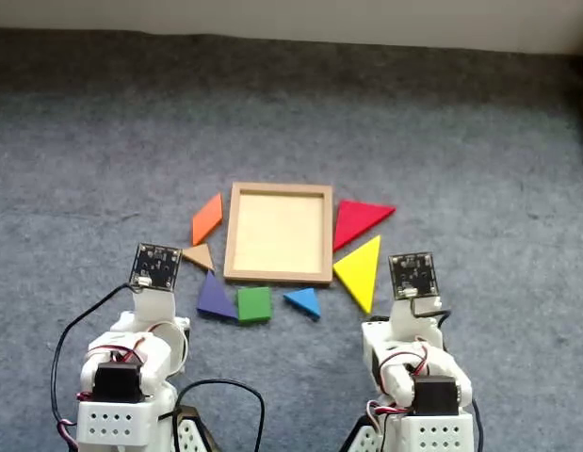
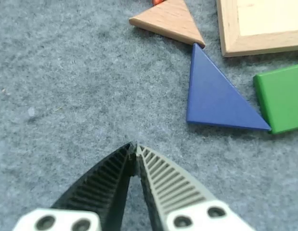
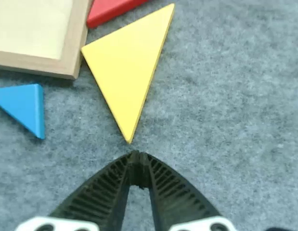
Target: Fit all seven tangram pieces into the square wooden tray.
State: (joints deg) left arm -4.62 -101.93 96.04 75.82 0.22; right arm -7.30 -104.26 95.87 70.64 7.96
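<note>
Currently in tray: nothing; the square wooden tray [image 1: 278, 188] holds no piece, and all seven lie around it.
Right claw [image 3: 136, 156]: clenched, empty.
Left claw [image 2: 133, 147]: clenched, empty.
Key relation: large yellow wooden triangle [image 3: 127, 72], at the tray's 4 o'clock, aims its sharp tip at the Right claw, long axis running straight away.
Nearer arm: right, likely.
</note>
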